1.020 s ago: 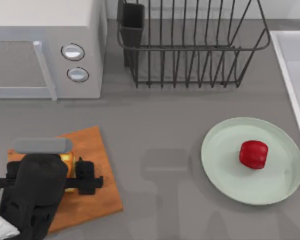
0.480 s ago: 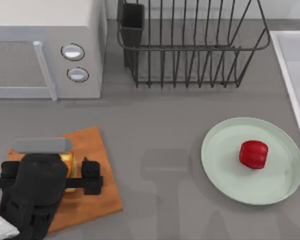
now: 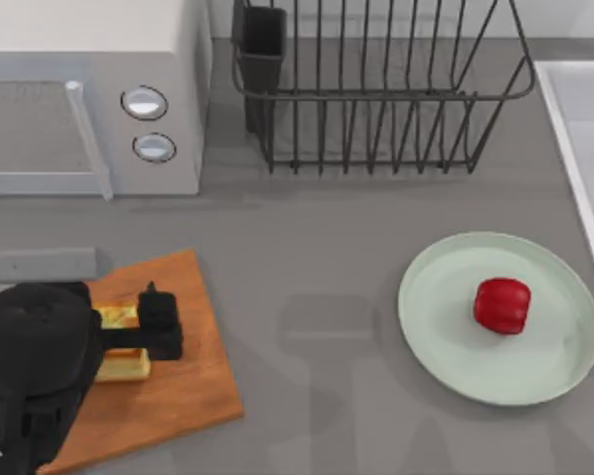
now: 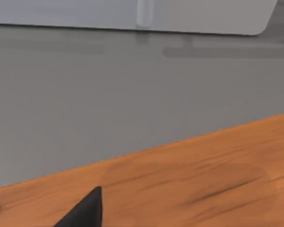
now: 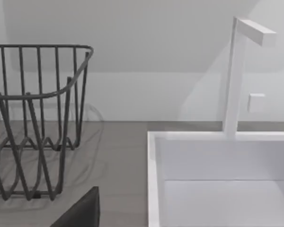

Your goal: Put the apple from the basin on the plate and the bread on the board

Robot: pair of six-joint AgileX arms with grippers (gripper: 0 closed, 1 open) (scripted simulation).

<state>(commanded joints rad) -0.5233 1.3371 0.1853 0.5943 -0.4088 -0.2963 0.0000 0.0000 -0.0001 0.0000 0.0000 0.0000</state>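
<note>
A grey table [image 3: 317, 287] is seen from above. At its near left corner an orange-brown wooden board [image 3: 178, 381] is laid flat. The bread [image 3: 119, 343], a small yellow-golden slice, is seen lying on the board's left part. The left gripper [image 3: 129, 339] is positioned over the bread; one black finger [image 3: 161, 322] is visible at the bread's right side, just beside it or touching it. The other finger is hidden beneath the black arm body, so it cannot be told whether the fingers are apart, together or clamped on the bread.

In the left wrist view the board's grain [image 4: 203, 179] is seen close up against the grey table surface, with a dark fingertip [image 4: 85, 210] at the lower edge.

On the right half of the table a large pale mint-green plate [image 3: 445, 327] is set. The glossy red apple [image 3: 502, 305] is seen resting on it, near its centre. The white basin [image 3: 584, 148] is partly visible at the far right edge of the table, well apart from the board.

At the far left a microwave [image 3: 89, 99] is placed, and a black wire dish rack [image 3: 376, 89] stands at the far middle.

In the right wrist view the basin [image 5: 217, 184], a white tap [image 5: 239, 71] and the dish rack [image 5: 33, 123] are shown, with a dark finger of the right gripper [image 5: 83, 210] at the lower edge; the state of its fingers cannot be told.
</note>
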